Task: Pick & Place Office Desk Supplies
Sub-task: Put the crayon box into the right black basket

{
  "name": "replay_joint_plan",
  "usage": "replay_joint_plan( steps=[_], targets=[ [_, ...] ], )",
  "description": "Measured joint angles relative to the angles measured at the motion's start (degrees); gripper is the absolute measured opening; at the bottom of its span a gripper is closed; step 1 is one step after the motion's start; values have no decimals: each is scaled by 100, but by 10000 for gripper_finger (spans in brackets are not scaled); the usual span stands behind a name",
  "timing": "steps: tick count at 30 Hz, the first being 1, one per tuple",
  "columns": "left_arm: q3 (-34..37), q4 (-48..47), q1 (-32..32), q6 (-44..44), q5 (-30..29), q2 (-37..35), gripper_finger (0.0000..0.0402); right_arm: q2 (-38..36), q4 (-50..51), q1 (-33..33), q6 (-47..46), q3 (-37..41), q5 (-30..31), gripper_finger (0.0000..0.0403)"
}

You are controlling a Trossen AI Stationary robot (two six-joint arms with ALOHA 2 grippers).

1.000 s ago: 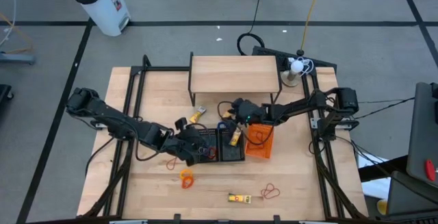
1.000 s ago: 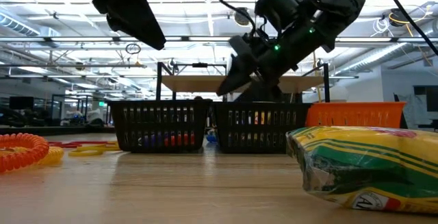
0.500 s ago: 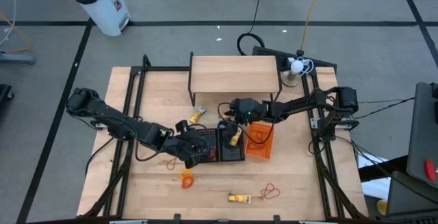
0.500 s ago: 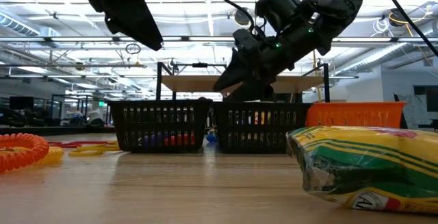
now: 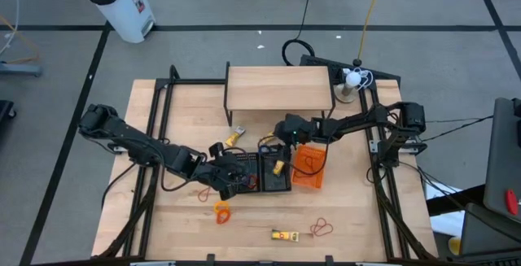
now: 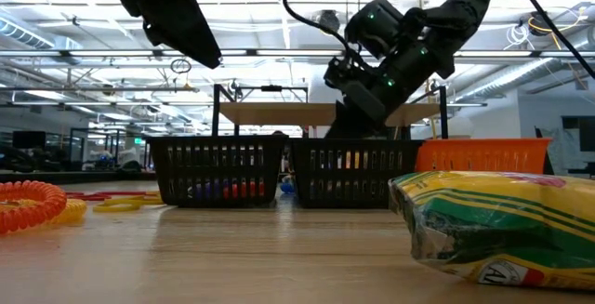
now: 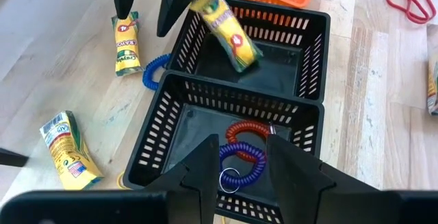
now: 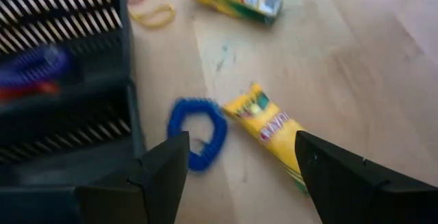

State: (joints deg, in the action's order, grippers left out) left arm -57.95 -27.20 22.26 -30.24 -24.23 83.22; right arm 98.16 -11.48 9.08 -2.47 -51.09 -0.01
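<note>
The right gripper hangs open and empty beside the black baskets, a crayon pack tumbling in. The left gripper, part open and empty, waits above the coils sorted into the next basket; more packs lie on the table.

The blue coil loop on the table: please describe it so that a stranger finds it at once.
Start at the two black baskets mid-table. Just outside them, on the bare wood, lies the blue coil loop beside a yellow crayon pack. The other blue-purple coil sits inside a basket.
</note>
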Motion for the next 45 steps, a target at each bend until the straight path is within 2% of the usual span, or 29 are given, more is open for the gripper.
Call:
replay_joint_plan(
  steps=[26,29,38,45],
  targets=[
    [0,2,-11,52,-5,0,122,3,-55,372,697,0,-32,254],
    [0,2,-11,105,-8,0,122,3,-43,372,740,-6,-210,254],
    [0,4,-11,118,-26,0,122,1,320,203,786,-513,-315,254],
    [0,2,-6,120,-21,0,122,-1,311,-35,542,-568,-28,254]
  ],
)
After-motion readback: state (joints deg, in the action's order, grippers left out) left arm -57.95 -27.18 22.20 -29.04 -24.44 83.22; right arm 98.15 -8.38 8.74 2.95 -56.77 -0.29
